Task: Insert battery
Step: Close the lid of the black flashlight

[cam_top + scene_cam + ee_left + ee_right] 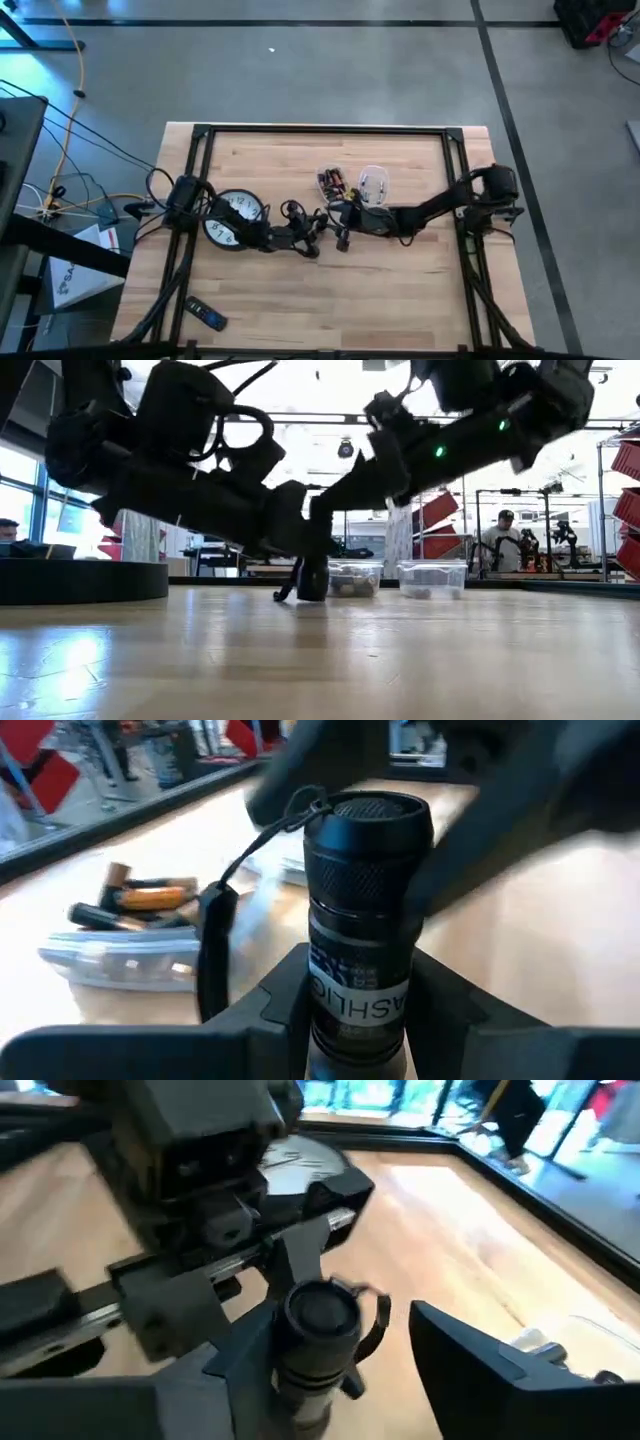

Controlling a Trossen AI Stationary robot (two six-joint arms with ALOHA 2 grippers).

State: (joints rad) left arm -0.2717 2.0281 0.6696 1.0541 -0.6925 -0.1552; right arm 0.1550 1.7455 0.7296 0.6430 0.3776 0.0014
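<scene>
Meanwhile, at the middle of the worktop:
Scene: two dark arms meet over a wooden table (400,290), the left gripper (318,226) and right gripper (345,222) nearly nose to nose.
Flashlight: a black flashlight (362,910) stands gripped between the left gripper's fingers (450,1000), closed on its lettered barrel, with a wrist cord (215,945) hanging off the tail-cap end.
Right gripper: its fingers (490,1370) stand apart on either side of the same flashlight (318,1330), and nothing appears to be held between them; whether the near one touches the barrel cannot be told.
Batteries: loose cells lie in a clear tray (332,182), just toward the far edge from the grippers; a second clear tray (374,183) sits beside it, its contents too small to tell.
Elsewhere: a wall clock (232,217) rests face up under the left arm, and a remote control (206,316) lies near the front left corner.
Step in hand: judged to be the steadying stage, with the flashlight presented end-on and its end looking closed.
Next move: likely the right gripper must close on the end cap and twist it off while the left holds firm, then fetch a cell from the tray and line it up with the barrel.
</scene>
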